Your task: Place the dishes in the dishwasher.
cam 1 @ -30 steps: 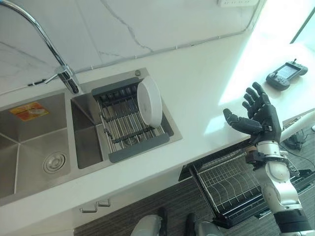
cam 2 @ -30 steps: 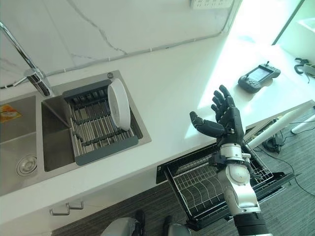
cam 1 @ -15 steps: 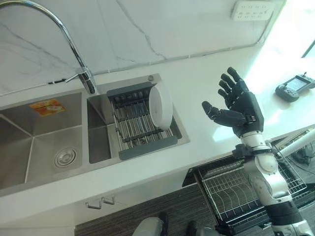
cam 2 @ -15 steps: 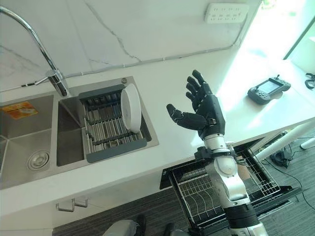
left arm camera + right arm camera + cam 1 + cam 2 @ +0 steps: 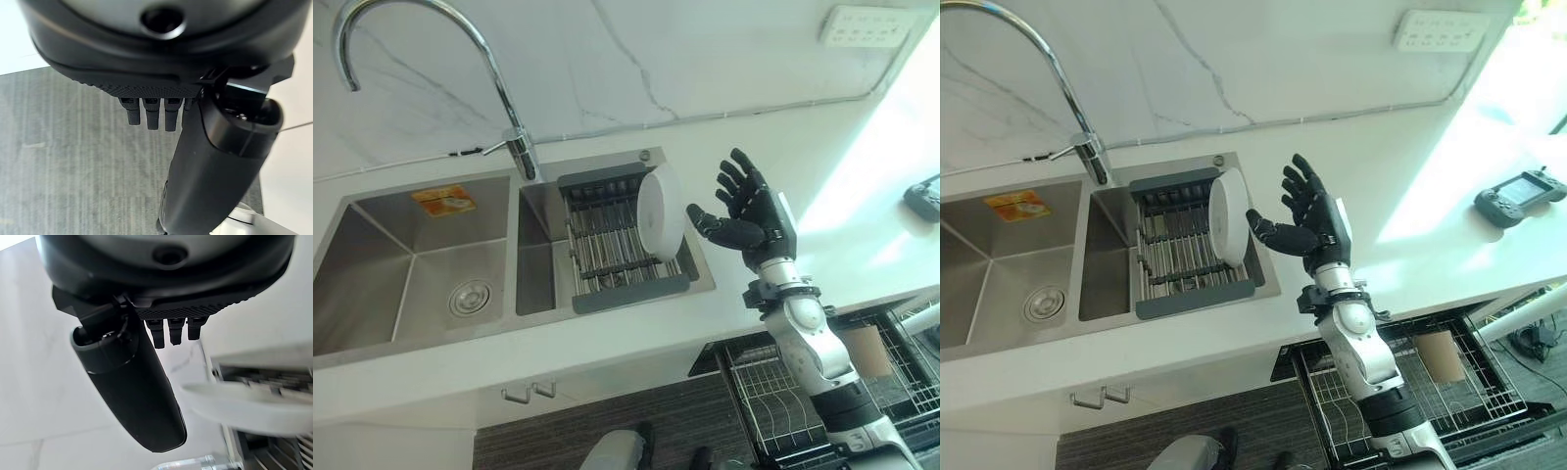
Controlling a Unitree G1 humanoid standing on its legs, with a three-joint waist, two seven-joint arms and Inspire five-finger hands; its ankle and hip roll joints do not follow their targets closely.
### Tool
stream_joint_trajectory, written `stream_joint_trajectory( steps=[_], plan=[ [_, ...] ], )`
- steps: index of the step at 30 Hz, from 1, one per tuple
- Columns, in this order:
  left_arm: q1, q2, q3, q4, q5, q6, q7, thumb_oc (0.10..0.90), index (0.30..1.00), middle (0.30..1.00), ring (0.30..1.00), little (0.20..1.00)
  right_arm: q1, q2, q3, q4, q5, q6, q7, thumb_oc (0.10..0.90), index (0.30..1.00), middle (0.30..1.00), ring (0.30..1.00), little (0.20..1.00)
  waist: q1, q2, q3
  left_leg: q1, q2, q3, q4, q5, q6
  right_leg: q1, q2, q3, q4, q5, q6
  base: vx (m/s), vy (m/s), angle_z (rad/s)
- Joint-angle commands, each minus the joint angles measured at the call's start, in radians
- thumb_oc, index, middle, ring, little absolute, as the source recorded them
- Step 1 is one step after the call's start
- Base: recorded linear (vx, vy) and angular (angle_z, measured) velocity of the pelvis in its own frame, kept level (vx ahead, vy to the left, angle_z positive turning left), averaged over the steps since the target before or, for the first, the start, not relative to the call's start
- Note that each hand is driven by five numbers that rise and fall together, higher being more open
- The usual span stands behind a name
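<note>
Presently the right robot hand (image 5: 751, 211) is spread open just beside the upright white plate (image 5: 661, 213), rigid, smooth, breakable; grip its rim.

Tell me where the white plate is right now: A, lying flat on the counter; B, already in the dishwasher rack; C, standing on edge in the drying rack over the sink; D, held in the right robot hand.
C: the white plate stands on edge in the drying rack over the sink, while the right robot hand hovers open beside it, holding nothing.
</note>
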Motion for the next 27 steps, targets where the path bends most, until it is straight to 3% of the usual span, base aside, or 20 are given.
stream_joint_trajectory(
  steps=[1, 27],
  plan=[
    [0.049, 0.061, -0.038, 0.027, 0.022, 0.026, -0.010, 0.800, 0.900, 0.900, 0.900, 0.900, -0.154, 0.024, -0.042, -0.057, -0.002, -0.083, -0.013, 0.800, 0.900, 0.900, 0.900, 0.900, 0.007, -0.022, -0.011, 0.037, 0.069, 0.011, -0.011, -0.120, -0.031, 0.025, -0.085, 0.000, -0.003, -0.066, 0.109, 0.02, 0.023, 0.12],
    [0.060, 0.062, -0.036, 0.021, 0.034, 0.039, -0.012, 0.800, 0.900, 0.900, 0.900, 0.900, -0.197, 0.074, 0.028, 0.037, -0.013, -0.044, -0.026, 0.800, 0.900, 0.900, 0.900, 0.900, 0.034, -0.015, 0.002, 0.026, 0.072, -0.003, -0.011, -0.104, -0.040, 0.033, -0.095, -0.022, -0.003, -0.068, 0.105, 0.00, 0.003, 0.02]
  ],
)
